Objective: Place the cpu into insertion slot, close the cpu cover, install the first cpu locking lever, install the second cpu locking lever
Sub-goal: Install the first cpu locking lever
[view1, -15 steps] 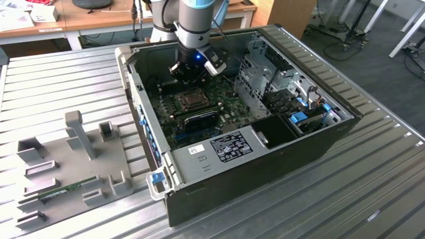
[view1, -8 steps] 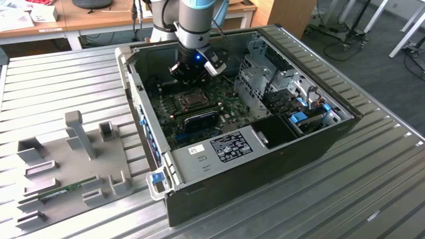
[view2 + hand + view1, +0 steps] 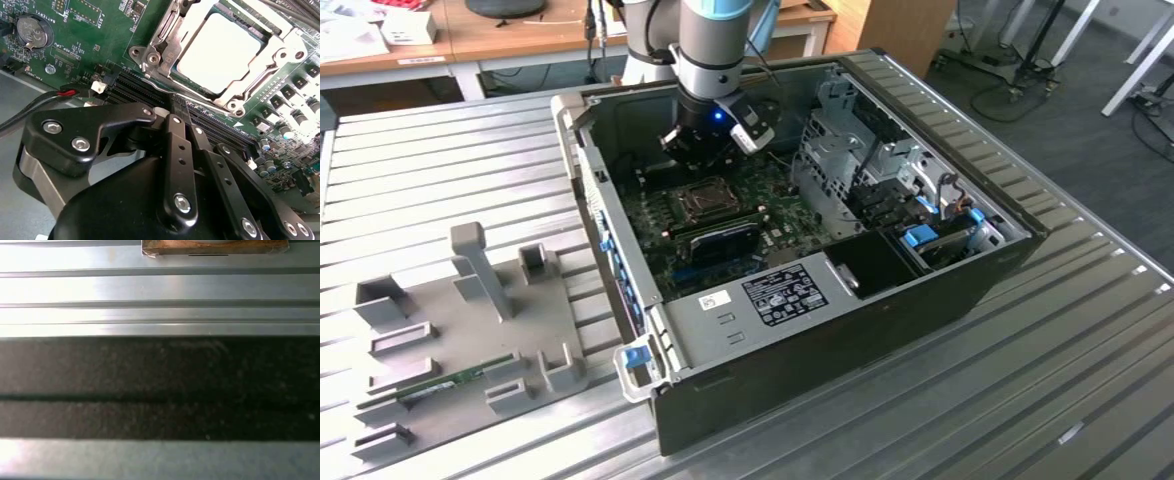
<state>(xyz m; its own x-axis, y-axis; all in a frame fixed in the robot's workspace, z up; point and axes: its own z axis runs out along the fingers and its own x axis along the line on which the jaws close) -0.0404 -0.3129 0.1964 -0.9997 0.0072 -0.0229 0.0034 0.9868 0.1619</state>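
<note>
Inside the open computer case (image 3: 720, 400), the insertion slot (image 3: 707, 200) sits on the green board. In the second wrist view the cpu (image 3: 220, 50) lies flat in the slot, its pale metal face showing. The silvery cpu cover (image 3: 250, 84) lies down around it as a frame. A thin metal lever rod (image 3: 165, 85) runs along the socket's near edge. My gripper (image 3: 184, 116) hovers just beside the socket over the black memory slots (image 3: 225, 131), its fingers (image 3: 177, 150) shut together with nothing between them. In the exterior view the gripper (image 3: 707, 152) hangs above the board, just behind the socket.
The case walls and a metal drive cage (image 3: 854, 150) close in around the board. A coin battery (image 3: 32, 31) and a red-and-black cable (image 3: 65, 93) lie near the gripper. A grey fixture plate (image 3: 454, 340) holding a memory stick (image 3: 454, 381) rests on the ribbed metal table (image 3: 440, 170).
</note>
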